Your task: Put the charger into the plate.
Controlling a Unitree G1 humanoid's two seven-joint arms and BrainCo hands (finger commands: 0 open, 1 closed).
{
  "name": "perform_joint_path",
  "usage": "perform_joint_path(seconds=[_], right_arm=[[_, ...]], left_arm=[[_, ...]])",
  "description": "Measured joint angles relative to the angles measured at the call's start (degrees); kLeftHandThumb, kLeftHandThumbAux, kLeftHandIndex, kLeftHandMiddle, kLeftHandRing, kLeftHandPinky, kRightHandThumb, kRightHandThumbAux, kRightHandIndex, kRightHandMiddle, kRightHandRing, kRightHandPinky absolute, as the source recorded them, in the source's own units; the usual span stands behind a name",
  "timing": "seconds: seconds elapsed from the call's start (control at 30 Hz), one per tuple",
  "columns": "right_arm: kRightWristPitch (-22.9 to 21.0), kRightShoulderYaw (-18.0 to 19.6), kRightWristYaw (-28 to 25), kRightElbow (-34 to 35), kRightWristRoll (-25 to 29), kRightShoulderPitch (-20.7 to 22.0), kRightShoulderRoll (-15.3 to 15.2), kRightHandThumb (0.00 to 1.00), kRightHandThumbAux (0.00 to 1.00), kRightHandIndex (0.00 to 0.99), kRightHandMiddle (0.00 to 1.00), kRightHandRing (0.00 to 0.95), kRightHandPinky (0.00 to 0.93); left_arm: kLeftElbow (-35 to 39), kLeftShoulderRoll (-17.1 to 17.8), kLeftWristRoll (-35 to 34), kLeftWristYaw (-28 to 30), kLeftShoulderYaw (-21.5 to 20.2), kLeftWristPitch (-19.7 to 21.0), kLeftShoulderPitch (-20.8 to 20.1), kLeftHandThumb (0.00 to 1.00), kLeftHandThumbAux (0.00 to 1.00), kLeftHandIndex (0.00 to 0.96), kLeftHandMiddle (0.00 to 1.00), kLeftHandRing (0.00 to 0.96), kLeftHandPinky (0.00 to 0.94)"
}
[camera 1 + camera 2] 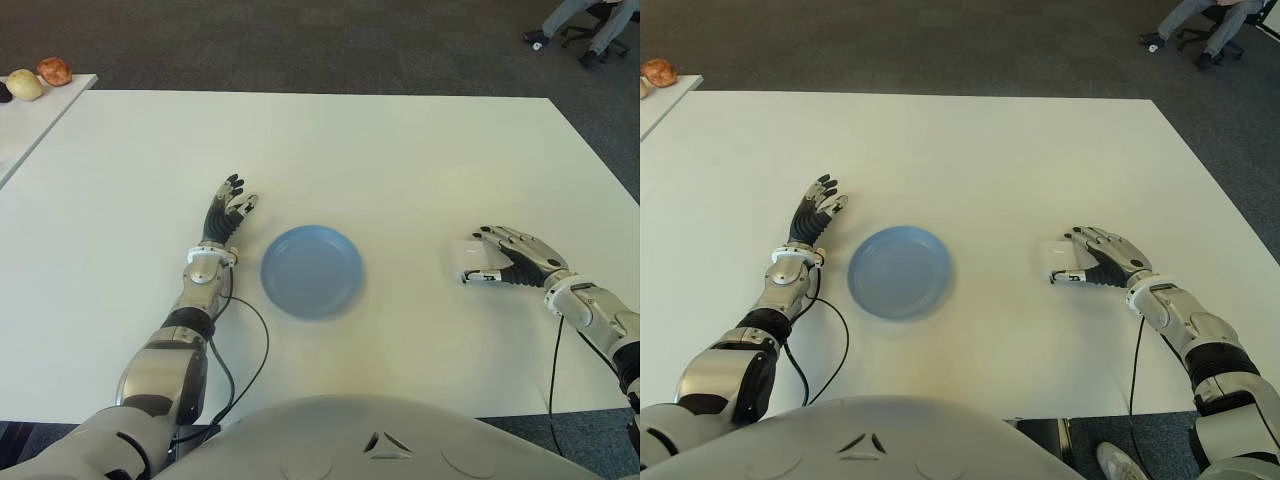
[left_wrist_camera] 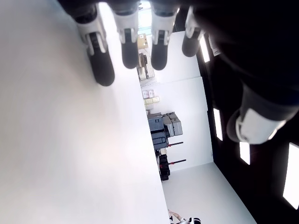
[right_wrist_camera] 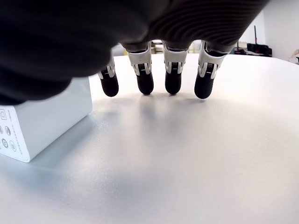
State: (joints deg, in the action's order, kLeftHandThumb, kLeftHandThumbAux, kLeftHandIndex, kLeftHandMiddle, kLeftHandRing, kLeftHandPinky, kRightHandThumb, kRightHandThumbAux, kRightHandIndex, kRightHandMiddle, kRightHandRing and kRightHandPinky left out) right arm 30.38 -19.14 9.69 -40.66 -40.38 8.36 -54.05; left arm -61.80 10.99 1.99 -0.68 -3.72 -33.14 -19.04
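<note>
On our white table [image 1: 400, 150] we count one blue plate [image 1: 312, 270] and one charger [image 1: 468, 258]; right hand [image 1: 515, 255] hovers spread beside it, left hand [image 1: 228, 212] open left of the plate.

Surface [image 1: 380, 150] plain white, no pattern. Plate [image 1: 311, 270] solid light blue, slightly darker at rim. Charger [image 1: 467, 259] white; in right wrist view one face carries small grey round printed marks. Right hand [image 1: 512, 258]: black palm and fingertips, silver-grey backs, white knuckle bands on fingers [image 3: 172, 70]. Left hand [image 1: 226, 212], at 9 o'clock of the plate: same black and silver, white wrist band. Forearms silver-grey metal with black joints and black cables. Floor [image 1: 300, 45] dark grey carpet, fine speckle. Second white surface [image 1: 30, 115] at 10 o'clock holds a pale yellow round item [image 1: 25, 85] and a reddish-orange one [image 1: 54, 71].
</note>
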Motion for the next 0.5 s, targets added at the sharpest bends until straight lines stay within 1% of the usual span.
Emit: perform_joint_path(seconds=[0.2,0.5], right_arm=[[0.4,0.3,-0.2,0.1,0.3,-0.4,0.0,0.378,0.213,0.0,0.0,0.0,0.0],[4.4,0.7,0.9,-2.3,1.6,-0.4,0.0,0.416,0.256,0.0,0.0,0.0,0.0]], left_arm=[[0.0,0.0,0.0,0.2,0.0,-0.2,0.1,0.0,0.53,0.055,0.128,0.118,0.115],[0.1,0.2,0.0,0.3,0.2,-0.2,0.1,0.0,0.537,0.059,0.127,0.118,0.11]])
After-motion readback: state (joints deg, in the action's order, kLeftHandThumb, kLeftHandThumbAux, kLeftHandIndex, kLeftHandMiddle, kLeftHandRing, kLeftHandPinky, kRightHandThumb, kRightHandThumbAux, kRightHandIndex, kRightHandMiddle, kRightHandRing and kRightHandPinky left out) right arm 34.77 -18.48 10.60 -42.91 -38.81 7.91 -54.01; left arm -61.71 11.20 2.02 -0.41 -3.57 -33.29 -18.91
